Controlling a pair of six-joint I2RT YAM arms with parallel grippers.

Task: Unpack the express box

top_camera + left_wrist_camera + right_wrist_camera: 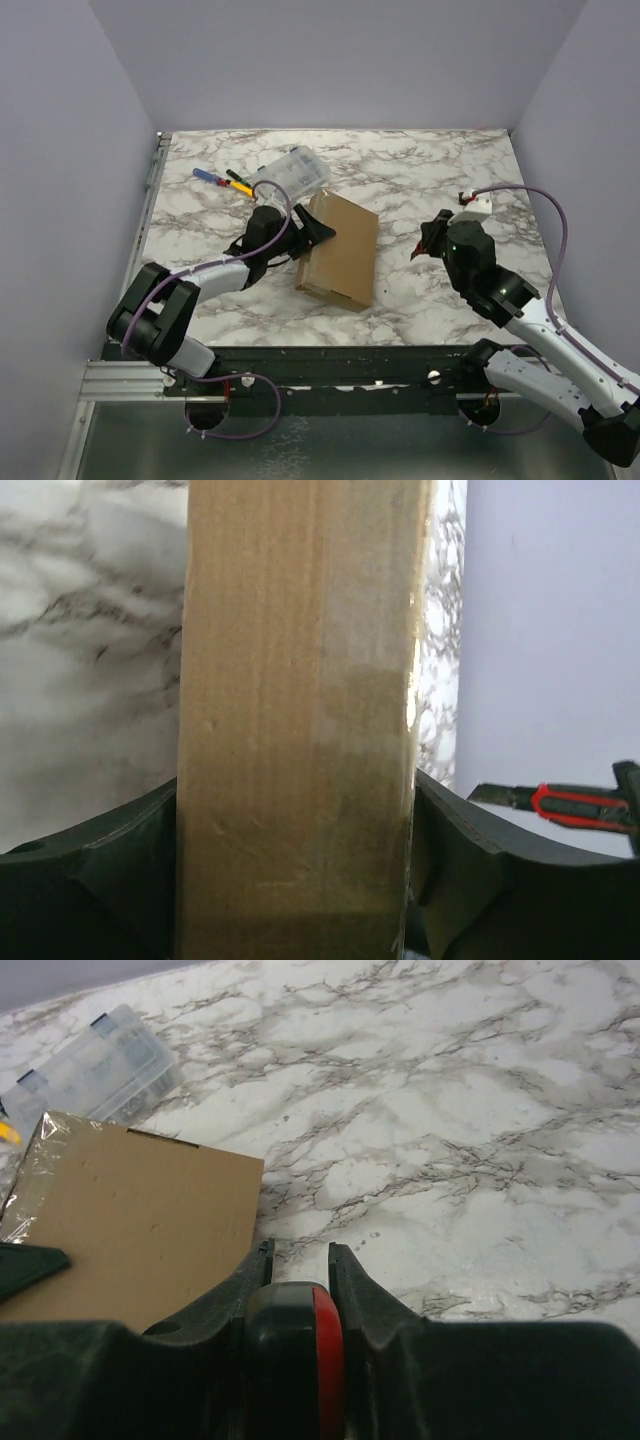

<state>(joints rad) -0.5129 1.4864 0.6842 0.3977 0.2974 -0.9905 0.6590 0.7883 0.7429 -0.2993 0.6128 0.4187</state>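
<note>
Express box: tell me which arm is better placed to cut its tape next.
Right, probably. The right gripper is shut on a red-and-black cutter and faces the express box. The left gripper is clamped on the box's edge, so it suits steadying, not cutting.

Clear case (292, 170) just beyond express box (340, 250) corner
</note>
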